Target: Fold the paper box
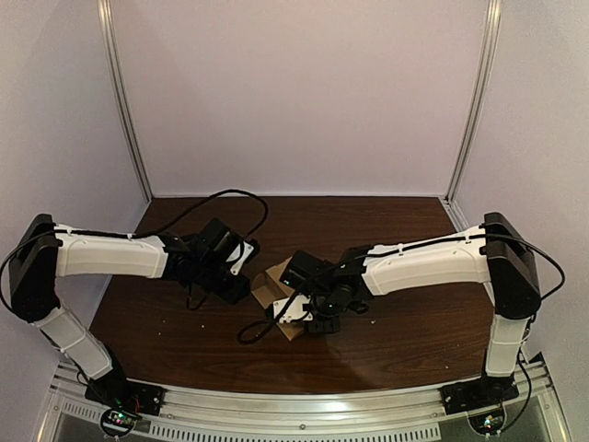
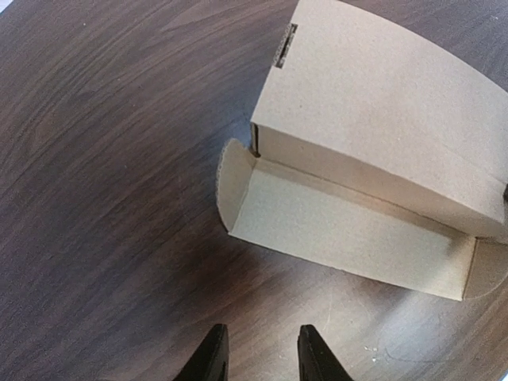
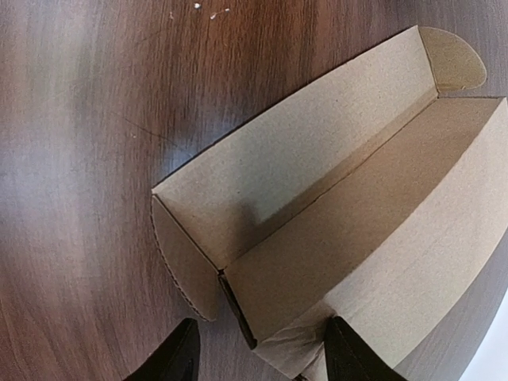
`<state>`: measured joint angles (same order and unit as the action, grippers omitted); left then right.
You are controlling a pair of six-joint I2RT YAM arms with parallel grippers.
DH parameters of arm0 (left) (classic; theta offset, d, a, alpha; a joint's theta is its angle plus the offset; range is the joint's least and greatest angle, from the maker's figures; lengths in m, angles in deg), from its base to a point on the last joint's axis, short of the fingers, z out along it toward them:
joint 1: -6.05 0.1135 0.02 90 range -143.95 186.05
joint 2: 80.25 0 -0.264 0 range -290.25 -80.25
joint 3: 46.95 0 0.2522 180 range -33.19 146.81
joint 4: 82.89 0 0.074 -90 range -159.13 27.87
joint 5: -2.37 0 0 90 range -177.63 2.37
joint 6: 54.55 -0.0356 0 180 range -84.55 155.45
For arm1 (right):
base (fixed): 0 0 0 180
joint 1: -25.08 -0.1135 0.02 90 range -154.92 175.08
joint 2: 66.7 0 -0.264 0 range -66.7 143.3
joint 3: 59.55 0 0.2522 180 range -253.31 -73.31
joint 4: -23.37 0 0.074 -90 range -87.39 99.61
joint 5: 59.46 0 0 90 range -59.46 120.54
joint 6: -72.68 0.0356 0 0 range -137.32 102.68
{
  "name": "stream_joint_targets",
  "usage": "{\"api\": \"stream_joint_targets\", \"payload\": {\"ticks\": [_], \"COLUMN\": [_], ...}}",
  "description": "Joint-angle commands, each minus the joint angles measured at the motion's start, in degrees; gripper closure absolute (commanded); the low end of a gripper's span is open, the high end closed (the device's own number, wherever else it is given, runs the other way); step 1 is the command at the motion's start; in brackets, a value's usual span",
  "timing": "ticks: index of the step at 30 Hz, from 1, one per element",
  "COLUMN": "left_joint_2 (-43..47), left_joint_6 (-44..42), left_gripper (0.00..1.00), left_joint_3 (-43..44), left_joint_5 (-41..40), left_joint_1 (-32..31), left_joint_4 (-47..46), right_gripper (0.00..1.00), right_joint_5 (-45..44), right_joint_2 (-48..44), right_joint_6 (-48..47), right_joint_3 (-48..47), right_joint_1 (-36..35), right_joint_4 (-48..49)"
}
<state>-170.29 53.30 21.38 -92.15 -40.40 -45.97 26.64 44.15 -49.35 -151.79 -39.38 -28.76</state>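
- The paper box [image 1: 270, 282] is found abt mid-table [image 1: 405, 350], between the two grippers and well apart from every table edge.
- Open wood is left on the far side of the box & out toward the left and right edges. On the near side a black cable [image 1: 250, 331] is looped on the wood near the box.
- The box is seen part-folded. One long flap [image 2: 341, 230] is laid open flat on the wood, w/ rounded tabs [image 2: 235, 184] turned up at its ends, and a broad panel is arched over the body.
- Inside the trough, bare cardboard walls and floor are shown in the right wrist view.
- The left gripper [image 2: 262, 361] is held just left of the box. Its fingers are parted w/ only table seen between them, and it is kept apart from the flap's edge.
- The right gripper [image 3: 262, 357] is spread wide at the box's right side, w/ an end corner of the box lying between the fingers. Both fingertips are in view, w/ the right-hand one against the cardboard.
- A few white specks [image 3: 198, 6] are seen on the wood beside the box.
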Motion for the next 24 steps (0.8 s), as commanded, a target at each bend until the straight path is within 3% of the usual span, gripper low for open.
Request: {"api": "stream_joint_targets", "payload": {"ticks": [1,6,14,24], "left_joint_2": [-1.73,-6.25,-11.0,-12.06], "left_joint_6": [-2.09,-3.09,-4.03,-3.71], "left_gripper": [0.66,0.65,0.68,0.8], "left_joint_3": [-1.95,-2.0,-0.07,-2.71], "left_joint_5": [-2.85,-1.9,-0.05,3.32], "left_joint_1": [0.83,2.63,3.73,6.87], "left_joint_4": [-14.06,-21.06,-24.16,-27.68], "right_gripper": [0.44,0.43,0.43,0.41], "right_joint_5": [6.34,5.5,4.56,0.85], "right_joint_2": [4.41,4.68,7.55,5.2], "right_joint_6": [-1.51,-1.6,0.3,1.54], "right_joint_3": [5.67,5.69,3.2,3.49], "right_joint_1": [0.69,0.73,0.61,0.58], "right_joint_4": [-5.56,-4.04,-4.1,-1.82]}}
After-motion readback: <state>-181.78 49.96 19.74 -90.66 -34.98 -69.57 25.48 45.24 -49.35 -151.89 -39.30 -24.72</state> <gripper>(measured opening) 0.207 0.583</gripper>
